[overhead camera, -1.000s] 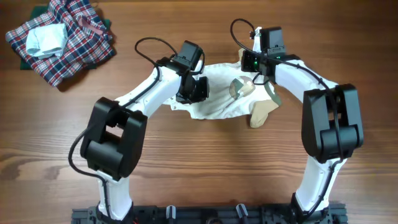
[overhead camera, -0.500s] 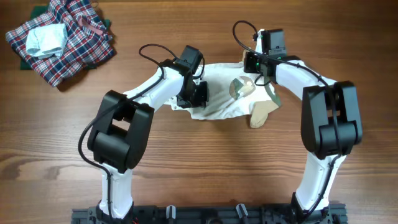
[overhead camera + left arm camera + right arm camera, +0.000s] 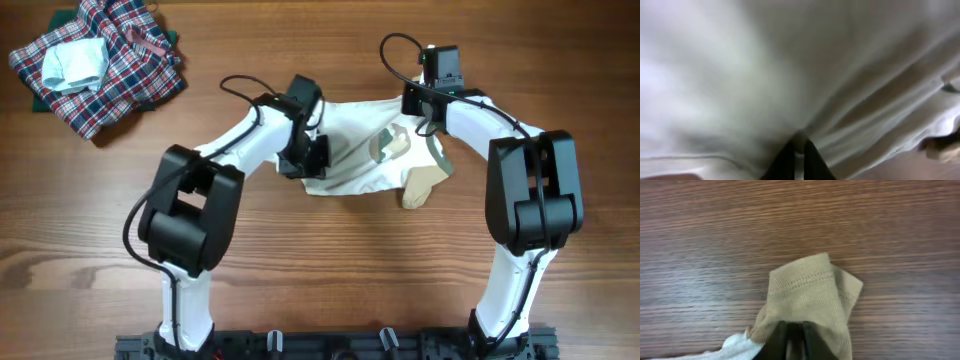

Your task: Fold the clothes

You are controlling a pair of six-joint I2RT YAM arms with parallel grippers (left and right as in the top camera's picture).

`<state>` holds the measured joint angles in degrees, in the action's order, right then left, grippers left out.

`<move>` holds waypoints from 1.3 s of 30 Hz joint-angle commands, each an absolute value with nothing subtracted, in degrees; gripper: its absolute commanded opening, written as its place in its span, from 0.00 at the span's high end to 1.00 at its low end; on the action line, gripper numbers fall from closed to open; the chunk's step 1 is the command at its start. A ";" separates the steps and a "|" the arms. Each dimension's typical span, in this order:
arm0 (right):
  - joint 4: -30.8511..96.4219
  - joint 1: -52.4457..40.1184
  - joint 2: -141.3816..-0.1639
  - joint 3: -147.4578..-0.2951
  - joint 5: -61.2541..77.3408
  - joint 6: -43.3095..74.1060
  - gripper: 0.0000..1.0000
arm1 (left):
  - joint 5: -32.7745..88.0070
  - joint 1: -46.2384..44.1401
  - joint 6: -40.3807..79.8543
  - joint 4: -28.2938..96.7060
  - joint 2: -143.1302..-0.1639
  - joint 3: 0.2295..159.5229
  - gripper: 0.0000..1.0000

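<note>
Garment (image 3: 352, 165) stretched wider than before — left gripper (image 3: 797, 150) clamped on white part, right gripper (image 3: 794, 328) clamped on tan sleeve (image 3: 810, 292).

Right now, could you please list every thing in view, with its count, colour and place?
garment: one, white with tan parts and a round green-tan print, middle of the table, between the arms
plaid heap: one, red-blue-white, far left of the table
folded piece: one, pale blue-white, on top of the plaid heap
dark green piece: apparently one, showing from under the plaid heap
table: one, brown wood
left claw: one, black, shut on the garment's white cloth
right claw: one, black, shut on the garment's tan part
</note>
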<state>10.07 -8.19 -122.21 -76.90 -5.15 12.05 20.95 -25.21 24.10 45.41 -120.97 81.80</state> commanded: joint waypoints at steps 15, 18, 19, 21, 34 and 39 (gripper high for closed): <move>22.24 -7.16 -103.96 -77.43 -3.14 10.02 0.56 | 16.91 -19.81 16.73 52.12 -115.57 87.24 0.89; 33.19 -7.16 -97.91 -77.41 8.32 9.02 0.69 | 17.30 -21.10 17.45 53.71 -115.07 87.24 0.87; 36.32 -7.16 -97.23 -77.38 10.17 9.04 0.76 | 17.30 -21.54 18.33 53.91 -115.09 87.24 0.87; 43.97 -7.16 -97.19 -77.17 12.12 9.04 0.87 | 17.30 -22.39 18.70 53.69 -115.13 87.22 0.87; 24.97 -7.14 -99.98 -53.69 9.26 15.70 0.96 | 19.27 -26.20 19.97 49.06 -118.58 87.22 0.92; 24.05 -7.14 -99.98 -51.40 2.90 17.12 0.96 | 19.27 -26.22 19.99 48.88 -120.66 87.22 0.92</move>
<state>24.49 -7.29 -99.44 -52.58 7.57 15.44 18.35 -25.98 19.42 48.97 -118.24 86.35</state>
